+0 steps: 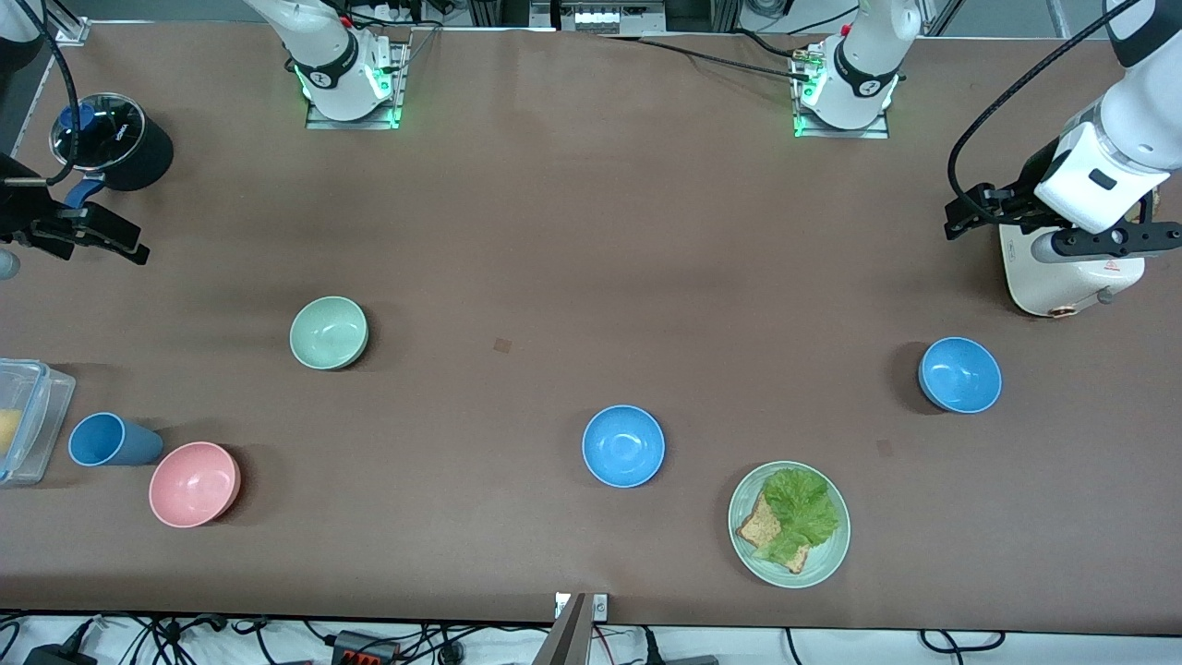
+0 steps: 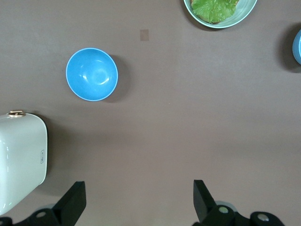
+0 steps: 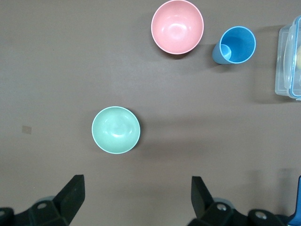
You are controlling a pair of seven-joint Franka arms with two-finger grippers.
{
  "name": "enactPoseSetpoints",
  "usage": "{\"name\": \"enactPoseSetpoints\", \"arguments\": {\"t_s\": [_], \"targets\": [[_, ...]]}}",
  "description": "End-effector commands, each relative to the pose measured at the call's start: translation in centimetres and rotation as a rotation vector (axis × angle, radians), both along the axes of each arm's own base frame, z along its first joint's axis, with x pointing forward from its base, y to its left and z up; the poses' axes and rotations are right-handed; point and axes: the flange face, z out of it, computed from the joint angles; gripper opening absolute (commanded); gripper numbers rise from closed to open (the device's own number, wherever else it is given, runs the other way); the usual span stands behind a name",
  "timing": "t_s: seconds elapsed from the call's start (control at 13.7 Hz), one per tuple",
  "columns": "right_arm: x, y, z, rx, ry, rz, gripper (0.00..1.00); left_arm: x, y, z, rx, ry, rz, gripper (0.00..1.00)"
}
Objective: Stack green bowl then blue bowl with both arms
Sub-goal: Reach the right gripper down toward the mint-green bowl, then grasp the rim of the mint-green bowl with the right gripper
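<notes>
Nothing stacked yet: green bowl and both blue bowls sit apart on surface. Left gripper and right gripper wide, empty.

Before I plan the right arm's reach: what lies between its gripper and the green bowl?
Nothing: bare brown table separates the open right gripper from the green bowl, as the right wrist view shows.

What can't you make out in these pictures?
- Clear box: cut off by the front view's edge, contents mostly unseen.
- Second blue bowl: only a sliver at the left wrist view's edge.
- Right gripper: arm cut off by the front view's edge.
- Black pot: contents unclear under its glass lid.
</notes>
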Motion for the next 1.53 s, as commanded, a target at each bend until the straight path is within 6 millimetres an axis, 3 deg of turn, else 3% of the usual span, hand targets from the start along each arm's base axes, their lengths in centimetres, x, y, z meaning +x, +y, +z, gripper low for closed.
{"name": "enactPoseSetpoints", "arguments": {"t_s": [0.0, 0.29, 0.44, 0.73, 0.87, 1.02, 1.31, 1.46], "targets": [[-0.9, 0.1, 0.6, -0.014, -0.010, 0.008, 1.00, 0.5, -0.2, 0.6, -0.024, -0.009, 0.004, 1.00], [-0.8, 0.1, 0.5, -0.014, -0.010, 0.008, 1.00, 0.5, -0.2, 0.6, -0.024, -0.007, -0.017, 1.00], [-0.2, 0.1, -0.8, -0.026, 0.010, 0.010, 1.00, 0.6, 0.1, 0.5, -0.029, -0.008, -0.045, 1.00], [3.3, 0.4, -9.7, -0.031, 0.117, 0.011, 1.00, 0.5, 0.1, 0.5, -0.029, -0.006, -0.046, 1.00], [4.6, 2.3, -14.9, -0.048, 0.189, 0.049, 1.00, 0.5, 0.0, 0.5, -0.029, -0.006, -0.048, 1.00], [5.5, 3.8, -19.2, -0.069, 0.232, 0.082, 1.00, 0.5, 0.0, 0.5, -0.029, -0.006, -0.048, 1.00], [6.7, 3.7, -28.3, -0.069, 0.280, 0.087, 1.00, 0.5, 0.0, 0.5, -0.029, -0.006, -0.048, 1.00], [6.3, 4.0, -31.8, -0.067, 0.294, 0.098, 1.00, 0.5, 0.0, 0.5, -0.029, -0.006, -0.046, 1.00]]}}
